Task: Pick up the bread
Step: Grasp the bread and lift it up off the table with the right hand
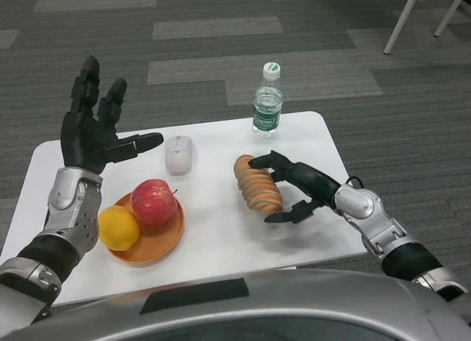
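Observation:
The bread (257, 183), a ridged golden-brown loaf, lies on the white table (221, 238) right of centre. My right hand (298, 188) comes in from the right and wraps around it. The fingers (266, 163) press on its far end and the thumb (285, 215) sits against its near end. A gap of table shows between palm and loaf. The bread still rests on the tabletop. My left hand (94, 131) is raised over the table's left side, fingers spread and holding nothing.
An orange plate (168, 239) at the front left holds a red apple (153, 201) and a yellow fruit (118, 227). A white computer mouse (179, 154) lies behind it. A water bottle (268, 102) stands at the far edge, just behind the bread.

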